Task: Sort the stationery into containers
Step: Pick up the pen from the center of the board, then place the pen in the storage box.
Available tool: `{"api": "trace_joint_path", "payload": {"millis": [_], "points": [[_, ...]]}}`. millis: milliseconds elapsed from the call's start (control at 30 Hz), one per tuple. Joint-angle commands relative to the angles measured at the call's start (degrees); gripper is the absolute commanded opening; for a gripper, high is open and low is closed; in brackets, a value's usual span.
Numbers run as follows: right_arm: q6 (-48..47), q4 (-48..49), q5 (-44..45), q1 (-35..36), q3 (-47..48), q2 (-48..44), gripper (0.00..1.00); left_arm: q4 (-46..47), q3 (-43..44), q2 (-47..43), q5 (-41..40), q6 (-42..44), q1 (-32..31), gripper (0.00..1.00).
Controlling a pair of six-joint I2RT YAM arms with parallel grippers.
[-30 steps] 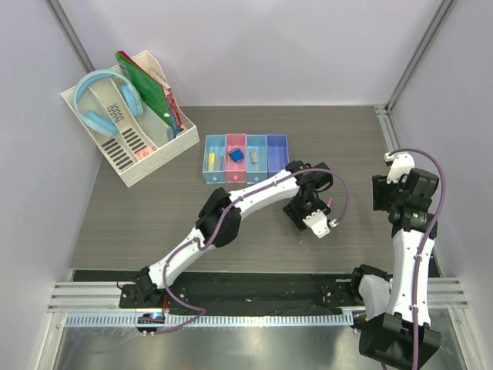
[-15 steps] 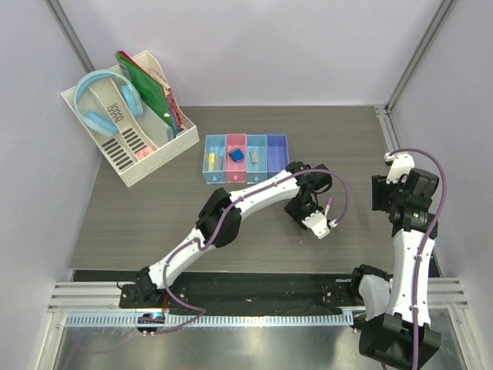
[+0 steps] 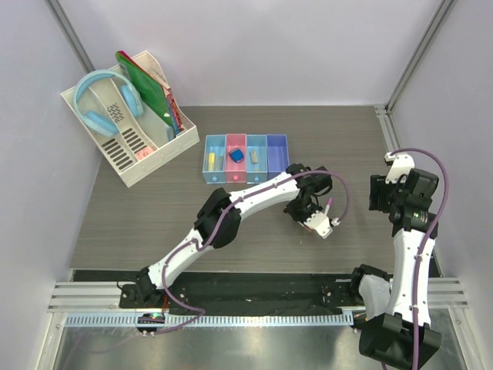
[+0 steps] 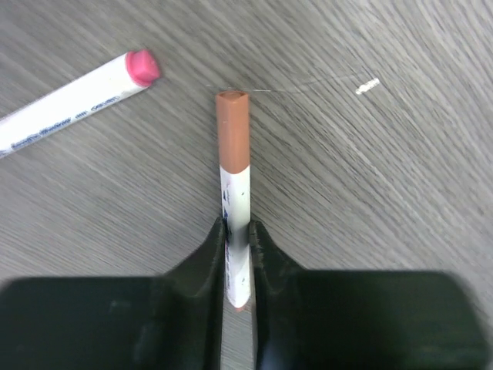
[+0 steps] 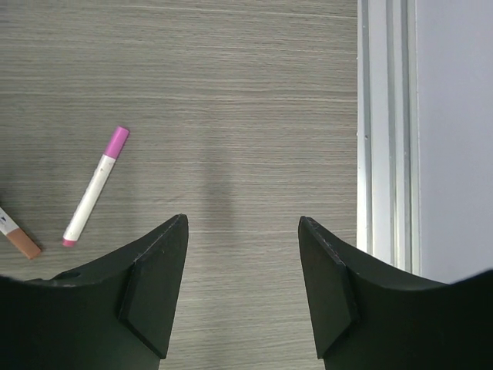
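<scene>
Left tool [image 4: 236,228] grips brown-capped pen [image 4: 233,142]; pink-capped pen [image 4: 77,96] lies near it. Right tool [image 5: 243,227] gapes, empty.

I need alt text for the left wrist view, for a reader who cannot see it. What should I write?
The left claw is shut on a white brown-capped pen that points away from the camera, over a grey wood-grain table. A pink-capped pen lies apart from it at the upper left.
</scene>
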Motion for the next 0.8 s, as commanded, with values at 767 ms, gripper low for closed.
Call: {"api": "trace_joint_path", "payload": {"millis": [767], "points": [[27.98,10.25,-3.25,8.56,10.84,21.7,0.58,14.0,-12.42,-22.0,2.9,-42.44,17.75,0.0]]}}
